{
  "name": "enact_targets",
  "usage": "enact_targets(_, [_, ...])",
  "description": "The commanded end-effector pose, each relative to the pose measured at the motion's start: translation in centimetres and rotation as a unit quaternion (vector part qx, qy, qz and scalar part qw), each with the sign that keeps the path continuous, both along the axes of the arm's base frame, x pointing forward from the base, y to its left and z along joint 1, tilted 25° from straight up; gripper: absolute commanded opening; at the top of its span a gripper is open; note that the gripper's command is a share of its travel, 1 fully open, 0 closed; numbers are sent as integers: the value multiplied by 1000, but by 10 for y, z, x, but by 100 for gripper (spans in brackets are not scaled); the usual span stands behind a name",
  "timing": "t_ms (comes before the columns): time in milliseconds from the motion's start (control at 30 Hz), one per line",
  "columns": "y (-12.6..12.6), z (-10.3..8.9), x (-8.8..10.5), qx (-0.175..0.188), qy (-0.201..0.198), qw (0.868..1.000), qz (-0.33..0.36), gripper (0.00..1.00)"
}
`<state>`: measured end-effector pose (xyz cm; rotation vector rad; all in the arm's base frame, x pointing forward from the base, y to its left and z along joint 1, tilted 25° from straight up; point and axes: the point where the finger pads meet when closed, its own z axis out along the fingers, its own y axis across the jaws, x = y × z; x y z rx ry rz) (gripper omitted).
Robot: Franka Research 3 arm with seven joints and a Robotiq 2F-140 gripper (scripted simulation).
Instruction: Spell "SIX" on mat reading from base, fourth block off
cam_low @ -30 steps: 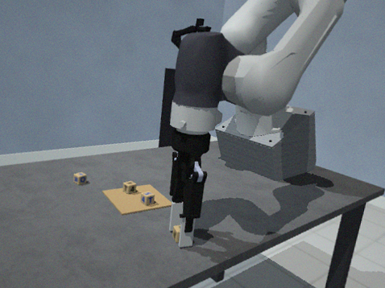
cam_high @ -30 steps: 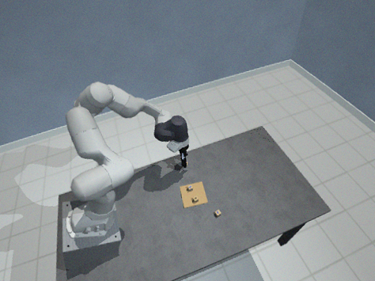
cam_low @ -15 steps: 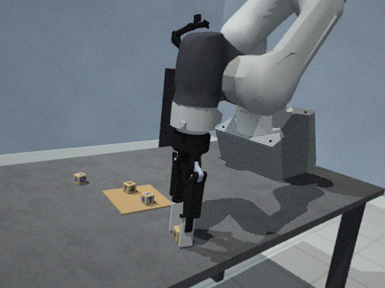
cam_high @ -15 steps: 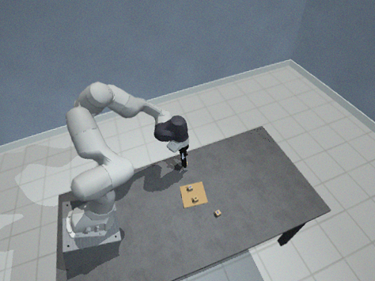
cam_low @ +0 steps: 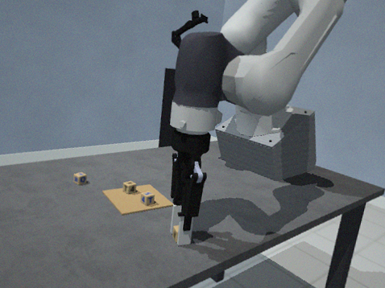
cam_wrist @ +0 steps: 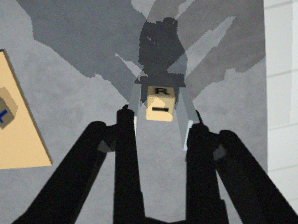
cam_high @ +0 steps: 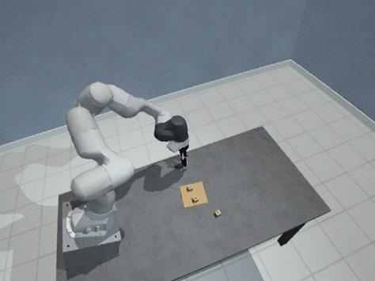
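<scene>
At the wrist view's centre, one block [cam_low: 175, 233] [cam_wrist: 160, 107] is between fingers of the half-spread tool [cam_high: 185, 165] [cam_low: 177, 237] [cam_wrist: 159, 98], not pinched; altogether, four blocks, one mat [cam_high: 200, 191] [cam_low: 119, 204] [cam_wrist: 25, 145].

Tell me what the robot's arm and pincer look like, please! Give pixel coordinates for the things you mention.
The arm [cam_high: 90, 132] [cam_low: 275, 82] is smooth, rounded and whitish, with a dark grey part near the end. The pincer [cam_high: 184, 165] [cam_low: 180, 233] [cam_wrist: 159, 98] is black, with thin bars and two pale, flat fingertips.

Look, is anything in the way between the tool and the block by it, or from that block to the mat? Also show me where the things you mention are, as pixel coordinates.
Nothing visible separates the tool [cam_high: 184, 165] [cam_low: 181, 233] [cam_wrist: 159, 98] from the block [cam_low: 175, 233] [cam_wrist: 160, 104]. Towards the mat [cam_high: 200, 191] [cam_low: 123, 205] [cam_wrist: 22, 142], only one finger [cam_wrist: 131, 112] of the tool.
</scene>
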<state>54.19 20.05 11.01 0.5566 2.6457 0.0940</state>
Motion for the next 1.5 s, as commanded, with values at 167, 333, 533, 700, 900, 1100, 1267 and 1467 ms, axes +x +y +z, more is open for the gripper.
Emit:
enact_targets(167, [1, 0, 1, 0, -1, 1000, 1, 25])
enact_targets(333, [1, 0, 1, 0, -1, 1000, 1, 25])
enact_targets(533, [1, 0, 1, 0, -1, 1000, 1, 13])
enact_targets(700, [1, 0, 1, 0, -1, 1000, 1, 13])
enact_targets(900, [1, 0, 1, 0, -1, 1000, 1, 13])
enact_targets(1100, [1, 0, 1, 0, -1, 1000, 1, 13])
enact_targets(1267, [1, 0, 1, 0, -1, 1000, 1, 13])
enact_targets(1467, [1, 0, 1, 0, -1, 1000, 1, 13])
